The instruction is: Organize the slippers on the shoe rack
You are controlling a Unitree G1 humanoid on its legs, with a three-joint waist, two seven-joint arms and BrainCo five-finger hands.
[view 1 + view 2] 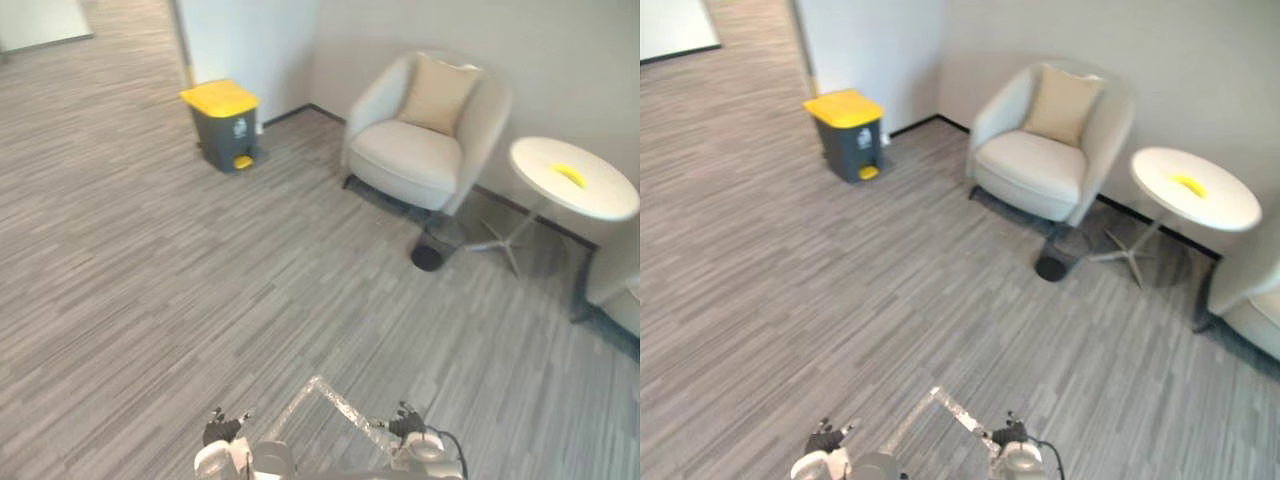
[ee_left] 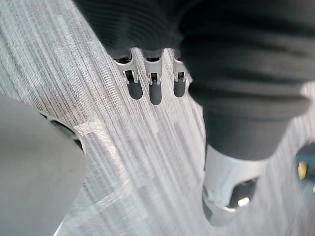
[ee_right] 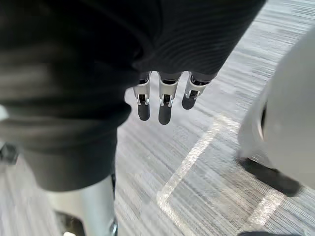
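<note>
At the bottom edge, the left hand [image 1: 222,430] and right hand [image 1: 408,426] hang over grey striped carpet [image 1: 150,300], fingers straight and relaxed, holding nothing. A pale tape corner [image 1: 330,400] lies between them. Upper left stands a yellow-lidded bin [image 1: 226,125]. Upper right, a cream armchair [image 1: 405,160] sits beside a round white table [image 1: 600,200].

A taped corner [image 1: 318,386] on the floor lies between the fingers of the left hand [image 1: 221,430] and the right hand [image 1: 407,424]. Far beyond the left fingers stands a bin [image 1: 224,125]. Beyond the right fingers stands an armchair [image 1: 410,160] holding a cushion [image 1: 438,92], with a round table [image 1: 600,200] to its right.
</note>
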